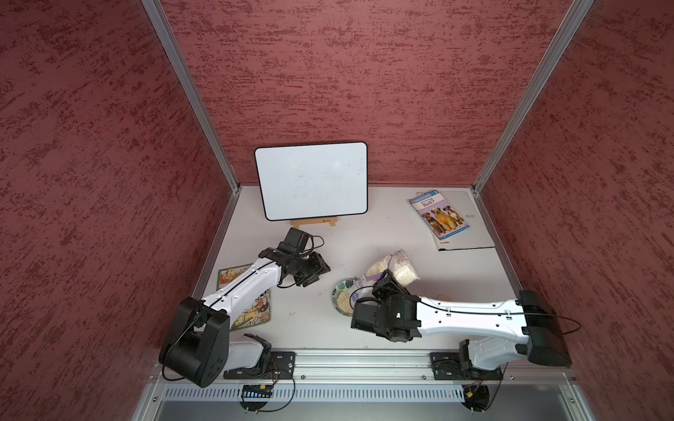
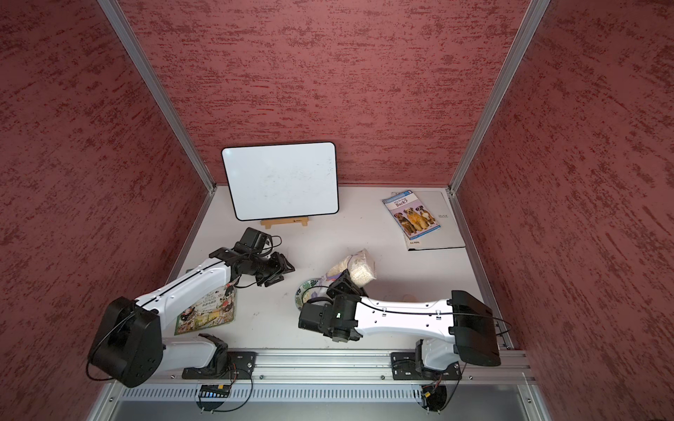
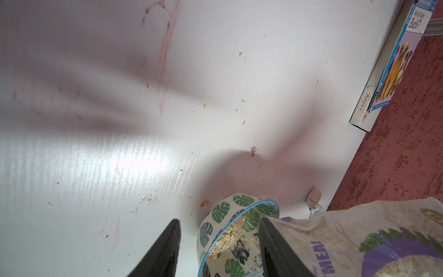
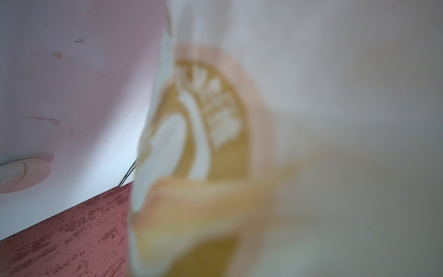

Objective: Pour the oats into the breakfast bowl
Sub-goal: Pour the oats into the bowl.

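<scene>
Bag of oats (image 1: 395, 268) (image 2: 359, 268): clear plastic, pale beige flakes inside, white-and-purple label (image 3: 359, 239), round gold seal, blurred at close range (image 4: 215, 120). Tipped over, mouth end low at the rim of the breakfast bowl (image 1: 343, 291) (image 2: 304, 291), full end raised away from it. Bowl: small, round, white with dark green monstera leaves inside and out, thin blue rim (image 3: 223, 215), upright, partly filled with flakes. Both well in front of the whiteboard (image 1: 312, 180), slightly to its right.
</scene>
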You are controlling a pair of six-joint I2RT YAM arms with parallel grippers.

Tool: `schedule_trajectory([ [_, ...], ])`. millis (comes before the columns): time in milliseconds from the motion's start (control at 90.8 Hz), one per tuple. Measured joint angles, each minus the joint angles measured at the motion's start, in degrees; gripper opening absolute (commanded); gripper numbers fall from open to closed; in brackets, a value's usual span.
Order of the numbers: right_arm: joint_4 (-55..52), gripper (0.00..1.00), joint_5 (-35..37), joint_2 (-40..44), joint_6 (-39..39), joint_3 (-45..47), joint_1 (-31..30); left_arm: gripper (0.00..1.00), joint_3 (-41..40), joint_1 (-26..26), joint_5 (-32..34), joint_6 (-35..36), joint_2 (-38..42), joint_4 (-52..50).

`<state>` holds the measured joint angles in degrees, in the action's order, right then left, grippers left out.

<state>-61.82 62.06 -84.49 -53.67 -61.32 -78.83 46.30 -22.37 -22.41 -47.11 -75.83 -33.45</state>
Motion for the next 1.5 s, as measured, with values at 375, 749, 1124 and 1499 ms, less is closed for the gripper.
schedule_trajectory([
  [375, 0.6, 0.20, -0.3, 1.7, -1.5, 0.2, -0.2, 0.55, 0.0, -0.9, 0.4, -1.0, 0.2, 0.0],
  [749, 0.0, 0.20, -0.4, 2.8, -1.4, 0.7, -0.1, 0.55, 0.0, -1.3, 0.4, -1.1, 0.1, -0.1],
  [1124, 0.0, 0.19, -1.7, 2.4, -2.2, 0.7, 0.3, 0.55, 0.1, -1.5, 0.6, -1.0, 0.1, -0.2],
  [1499, 1.3, 0.22, -3.0, 1.3, -2.4, -0.1, 0.2, 0.55, 0.3, -1.7, 0.6, -1.1, 0.0, -0.3],
])
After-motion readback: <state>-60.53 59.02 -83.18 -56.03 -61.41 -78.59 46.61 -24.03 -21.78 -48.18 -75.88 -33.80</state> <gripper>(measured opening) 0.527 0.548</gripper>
